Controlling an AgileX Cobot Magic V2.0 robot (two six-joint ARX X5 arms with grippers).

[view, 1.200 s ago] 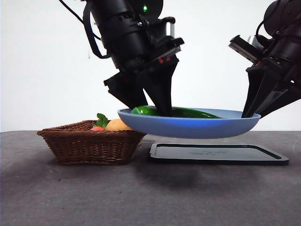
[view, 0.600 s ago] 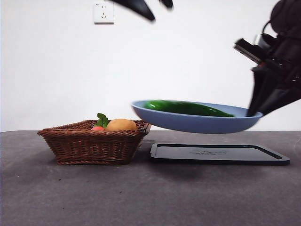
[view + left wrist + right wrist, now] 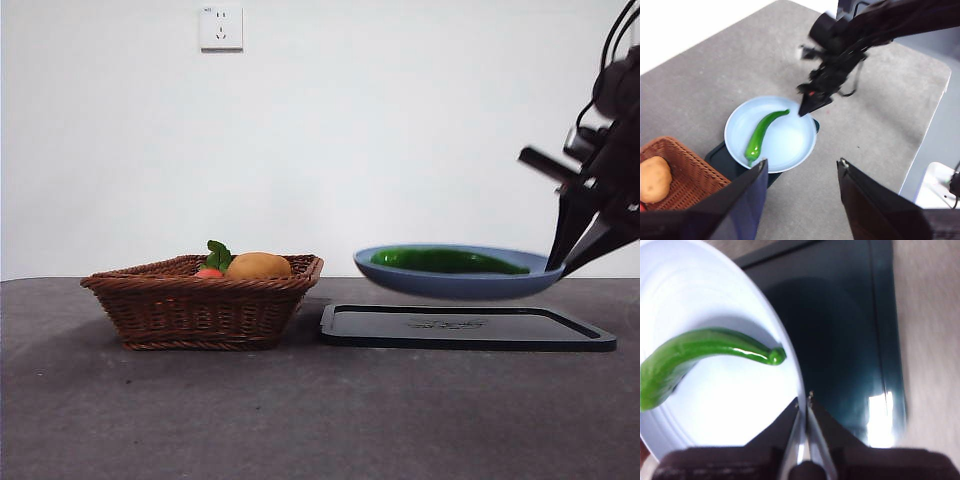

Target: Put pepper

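Flat black rectangular tray (image 3: 467, 328) below. My right gripper (image 3: 804, 400) pinches the rim of the round blue plate (image 3: 455, 283), held clear above it. Left gripper (image 3: 801, 172) spread, empty, high. Thin edge hold: plate could tip, rolling the long green pepper (image 3: 447, 261) off. In the left wrist view the pepper's long axis runs 7-to-1 o'clock, tip at 1

The right gripper (image 3: 562, 262) is matte black, its two jaws long tapered wedges with thin pale metal inner edges. Above them, at the right edge of the front view, the arm is a bulky black housing with thin black cables looping over it. The left gripper (image 3: 801, 175) shows two broad, flat black jaws with angular corners, one faintly bluish on its inner face.
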